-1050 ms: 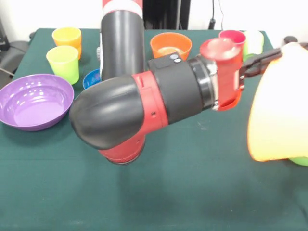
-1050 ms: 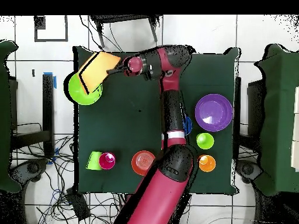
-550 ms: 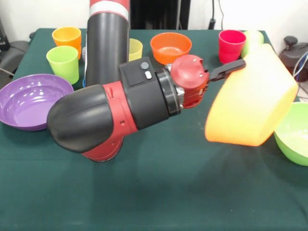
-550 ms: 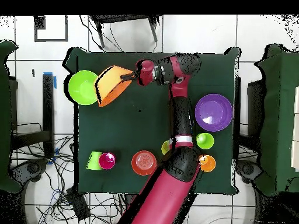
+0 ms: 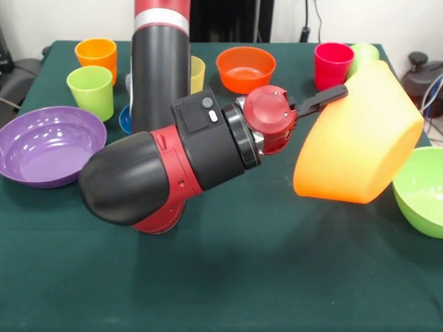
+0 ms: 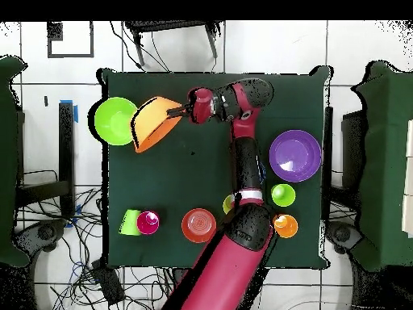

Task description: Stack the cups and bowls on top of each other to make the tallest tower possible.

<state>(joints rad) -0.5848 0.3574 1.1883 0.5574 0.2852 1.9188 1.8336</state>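
My gripper is shut on the rim of the large orange-yellow bowl and holds it tilted on its side above the table. Just beside it the large green bowl stands on the table. The purple bowl, the red-orange bowl, the orange cup and lime green cup stand apart; the green cup lies on its side against the red cup. My arm half hides the yellow cup and the blue bowl. No tower shows.
My arm's thick black and red links stretch across the table's middle. The green tablecloth reaches the near edge. Cables lie on the floor beyond the table.
The arm has swung the orange-yellow bowl from above the green bowl toward the table's middle. It has barely shifted over the last half second.
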